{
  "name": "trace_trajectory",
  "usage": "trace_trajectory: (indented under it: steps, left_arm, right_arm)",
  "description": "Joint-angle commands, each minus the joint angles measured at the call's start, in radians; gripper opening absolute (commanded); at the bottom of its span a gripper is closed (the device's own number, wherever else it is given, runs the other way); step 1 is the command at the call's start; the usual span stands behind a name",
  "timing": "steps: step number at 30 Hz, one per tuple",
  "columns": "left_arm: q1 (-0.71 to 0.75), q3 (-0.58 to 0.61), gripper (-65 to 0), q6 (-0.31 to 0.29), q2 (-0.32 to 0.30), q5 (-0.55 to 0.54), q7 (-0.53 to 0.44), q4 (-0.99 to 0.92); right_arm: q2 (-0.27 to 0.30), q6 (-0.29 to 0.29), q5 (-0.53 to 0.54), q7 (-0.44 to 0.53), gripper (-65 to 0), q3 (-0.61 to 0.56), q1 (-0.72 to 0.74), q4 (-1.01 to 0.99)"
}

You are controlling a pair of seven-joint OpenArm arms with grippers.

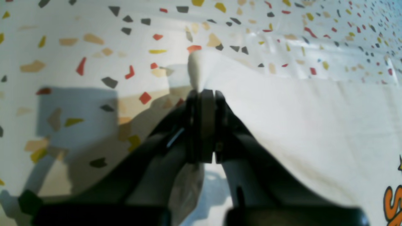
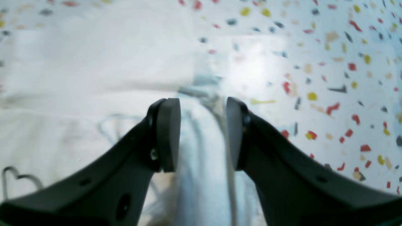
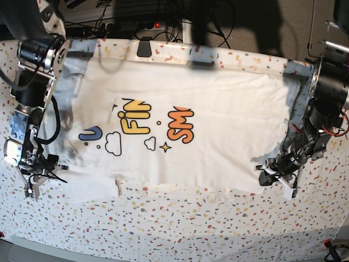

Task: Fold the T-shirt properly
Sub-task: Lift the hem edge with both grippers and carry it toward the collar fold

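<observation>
Left gripper (image 1: 203,94) pinches T-shirt (image 3: 218,109) edge; right gripper (image 2: 203,135) parted.

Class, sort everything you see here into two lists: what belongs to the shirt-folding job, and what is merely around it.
Belongs to the job:
- T-shirt
- left gripper, shut on the T-shirt's edge
- right gripper, jaws apart over cloth

Merely around:
- speckled table cover
- black cables behind the table

My left hand (image 1: 204,94) is clamped tight on a pinch of white T-shirt (image 1: 307,125), fabric poking past tips, over the speckled surface (image 1: 62,56); orange print at btm right.
</observation>
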Motion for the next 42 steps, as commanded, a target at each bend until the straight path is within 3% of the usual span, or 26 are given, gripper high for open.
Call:
trace_trajectory:
  steps: [1,5,10,13,20,29,38,42]
  left_arm:
    - [-0.039,-0.002,-65.0,-0.002,-0.012,-0.011,-0.027,0.014]
    - [-0.039,-0.002,-65.0,-0.004,-0.011,-0.011,-0.027,0.014]
    - [-0.039,-0.002,-65.0,-0.004,-0.011,-0.011,-0.027,0.014]
    - [-0.039,-0.002,-65.0,-0.004,-0.011,-0.011,-0.027,0.014]
    - [-0.039,-0.002,-65.0,-0.004,-0.011,-0.011,-0.027,0.014]
    - [-0.039,-0.002,-65.0,-0.004,-0.011,-0.011,-0.028,0.014]
    - [-0.039,-0.002,-65.0,-0.004,-0.011,-0.011,-0.028,0.014]
    - [-0.039,-0.002,-65.0,-0.004,-0.011,-0.011,-0.051,0.014]
  right_arm:
    - [0.02,0.021,0.001,0.042,-38.2,0.0,0.047,-0.025]
    - [0.046,0.039,-0.033,0.162,-29.1,0.0,0.076,-0.165]
    - [0.046,0.037,-0.082,0.294,-29.2,0.0,0.077,-0.24]
    - [0.042,-0.005,-0.104,0.342,-29.2,0.0,0.077,-0.278]
    - [0.04,-0.026,-0.159,0.481,-32.6,0.0,0.077,-0.367]
    - [0.04,-0.033,-0.126,0.496,-33.2,0.0,0.076,-0.426]
    - [0.04,0.025,-0.126,0.438,-65.0,0.0,0.074,-0.451]
    - [0.04,0.065,-0.126,0.435,-65.0,0.0,0.074,-0.451]
